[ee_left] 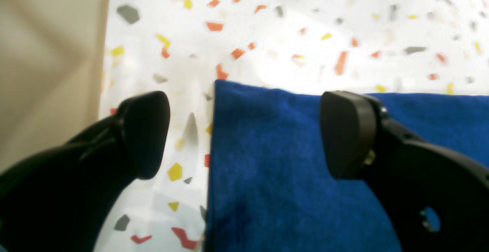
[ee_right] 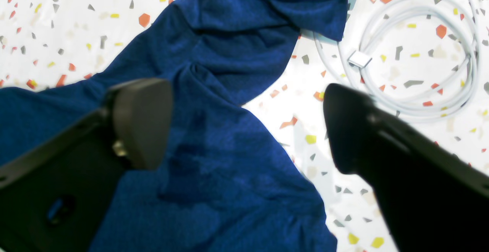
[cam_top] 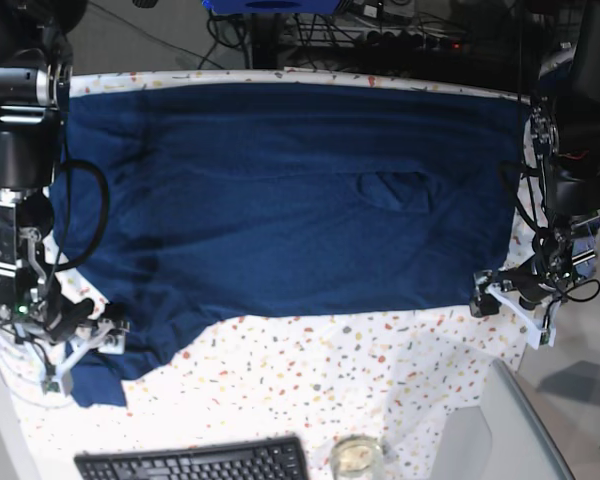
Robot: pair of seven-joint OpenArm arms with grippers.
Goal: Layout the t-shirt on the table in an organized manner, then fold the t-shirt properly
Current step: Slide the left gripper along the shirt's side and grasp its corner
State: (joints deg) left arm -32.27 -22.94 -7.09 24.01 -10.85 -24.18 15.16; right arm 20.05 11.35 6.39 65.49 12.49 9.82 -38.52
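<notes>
My left pincer [ee_left: 244,135] stands wide apart with nothing between its two black rounded pads. One pad [ee_left: 147,133] hangs over the white cloth-covered table flecked with red, orange, yellow and grey chips [ee_left: 290,26]; the other is over the large plain dark navy-blue soft fabric t-shirt [ee_left: 275,175]. A straight edge and one square corner of that shirt lie flat on the table directly beneath me. To one side of my view the table ends and a plain beige surface [ee_left: 46,53] begins.

My right pincer [ee_right: 248,124] is also spread wide and grips nothing. One of its pads [ee_right: 143,120] hovers above rumpled blue fabric, where the shirt [ee_right: 214,160] bunches into folds and a sleeve-like flap turns over near the top of my view. The other pad sits above bare speckled table [ee_right: 305,103]. Just beside the shirt's flap lies a coiled white cable with a small white rectangular plug [ee_right: 416,72]; one loop runs right up to the fabric's edge.

From the base view, the shirt [cam_top: 280,190] is spread broadly across the far half of the table [cam_top: 310,380], mostly flat, with a small wrinkle near its middle and one sleeve trailing toward the near corner by my right arm. A black keyboard [cam_top: 190,462] and a round clear glass container [cam_top: 356,456] sit at the near edge.
</notes>
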